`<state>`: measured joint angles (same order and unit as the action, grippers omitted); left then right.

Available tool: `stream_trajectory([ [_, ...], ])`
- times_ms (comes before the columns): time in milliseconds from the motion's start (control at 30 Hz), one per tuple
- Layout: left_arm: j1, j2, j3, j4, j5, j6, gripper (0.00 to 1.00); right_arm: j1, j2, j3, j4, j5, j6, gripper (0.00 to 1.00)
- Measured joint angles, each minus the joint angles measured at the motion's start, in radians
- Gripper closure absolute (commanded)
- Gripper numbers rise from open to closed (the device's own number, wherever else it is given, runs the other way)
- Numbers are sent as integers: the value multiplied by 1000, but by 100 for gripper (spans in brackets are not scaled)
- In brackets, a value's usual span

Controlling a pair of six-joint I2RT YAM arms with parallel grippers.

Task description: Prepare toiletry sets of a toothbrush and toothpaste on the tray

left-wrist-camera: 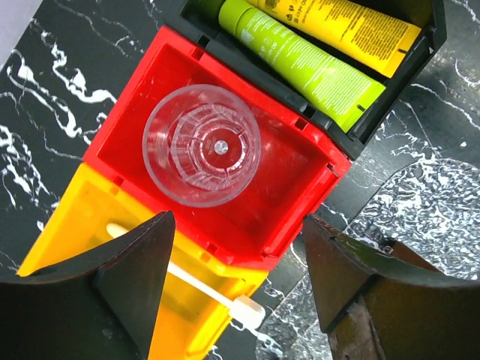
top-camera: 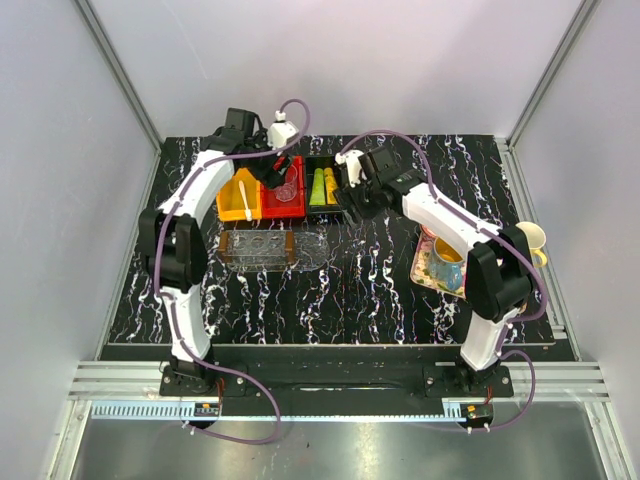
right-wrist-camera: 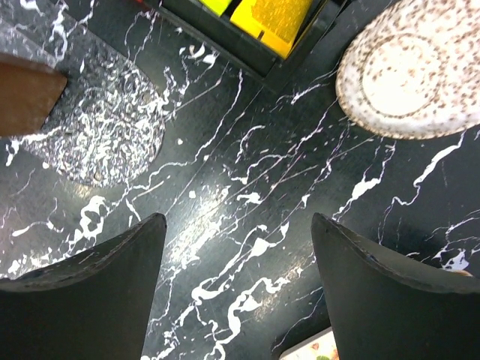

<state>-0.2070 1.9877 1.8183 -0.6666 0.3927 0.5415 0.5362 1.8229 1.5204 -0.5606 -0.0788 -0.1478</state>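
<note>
**Both arms at the bins, twelve o'clock of the table; picking looks about to begin.**

On the black white-veined marble table (top-camera: 350, 290), the left arm bows high and over. The left gripper (left-wrist-camera: 236, 221) hangs spread and empty above the red plastic bin (left-wrist-camera: 292, 187). The right arm reaches toward eleven o'clock, and the right gripper (right-wrist-camera: 238, 225) is likewise spread, holding nothing, over bare table by the black bin (left-wrist-camera: 405, 79). The clear plastic tray (top-camera: 312, 248), at six o'clock of the bins, shows no set that I can make out. The light green tube of toothpaste (left-wrist-camera: 307, 64) and the yellow one (left-wrist-camera: 352, 22) lie side by side in the black bin. The slim white toothbrush (left-wrist-camera: 206, 289) lies in the yellow bin (left-wrist-camera: 90, 217). Next, probably: the left gripper descends and pinches the clear cup in the red bin.
</note>
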Motion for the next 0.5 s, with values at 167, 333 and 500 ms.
stream_trajectory([
  [167,-42,76,79,-43,-19,120,29,-17,-16,-35,-13,-25,-14,17],
  [333,-74,150,142,-77,-45,208,30,-42,-20,-53,-14,-45,-22,18],
  [500,-80,201,170,-108,-68,255,31,-62,-21,-57,-13,-51,-27,18],
])
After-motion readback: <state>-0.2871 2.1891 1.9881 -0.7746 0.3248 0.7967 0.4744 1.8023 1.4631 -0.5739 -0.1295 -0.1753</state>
